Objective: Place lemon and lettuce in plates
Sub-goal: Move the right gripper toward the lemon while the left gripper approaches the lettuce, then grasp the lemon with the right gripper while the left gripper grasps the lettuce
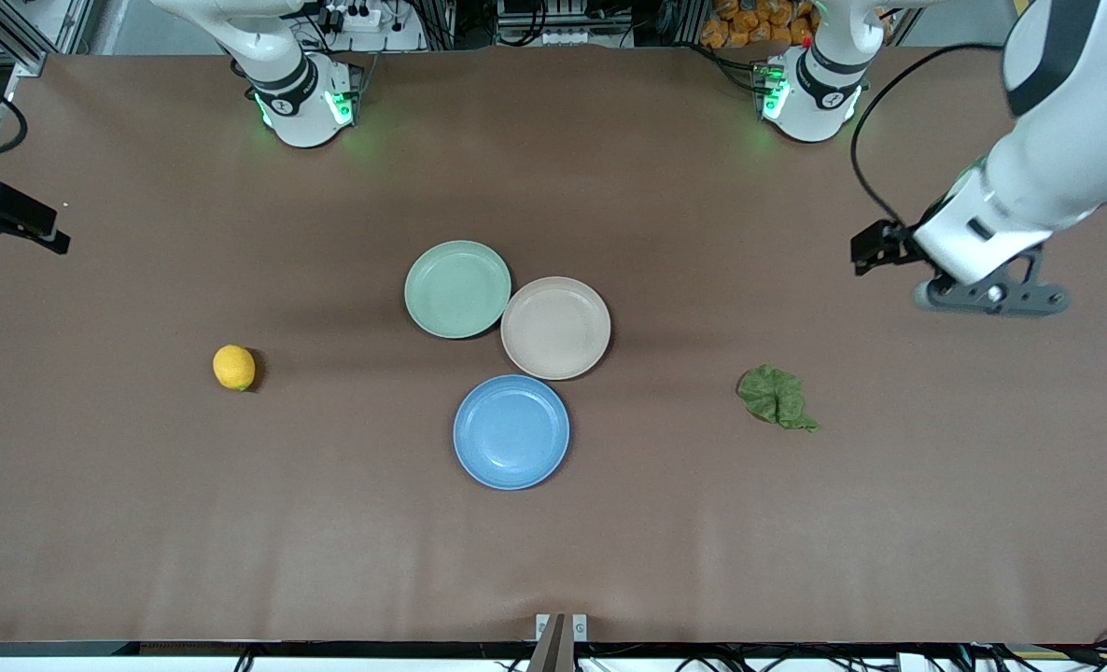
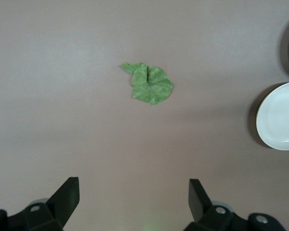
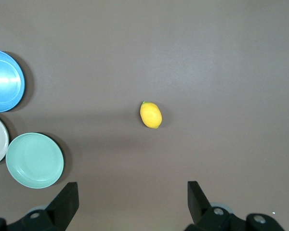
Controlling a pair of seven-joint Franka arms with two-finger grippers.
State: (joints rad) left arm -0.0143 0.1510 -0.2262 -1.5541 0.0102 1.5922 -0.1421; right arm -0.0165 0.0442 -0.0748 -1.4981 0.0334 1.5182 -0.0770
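The lemon [image 1: 234,367] [image 3: 151,115] lies on the brown table toward the right arm's end. The lettuce [image 1: 777,397] [image 2: 149,83], a crumpled green leaf, lies toward the left arm's end. Between them sit the light blue plate [image 1: 511,431] [image 3: 2,80] and the beige-pink plate [image 1: 555,328] [image 2: 279,115], both with nothing on them. My left gripper [image 2: 133,199] [image 1: 992,297] hangs open over bare table, well apart from the lettuce. My right gripper [image 3: 132,199] is open too, over bare table and apart from the lemon; the front view shows only a bit of that hand at its edge.
A mint green plate [image 1: 457,288] [image 3: 34,160] touches the beige-pink plate on the side toward the lemon. The blue plate is the nearest of the three to the front camera. Both arm bases [image 1: 301,103] [image 1: 810,93] stand at the table's back edge.
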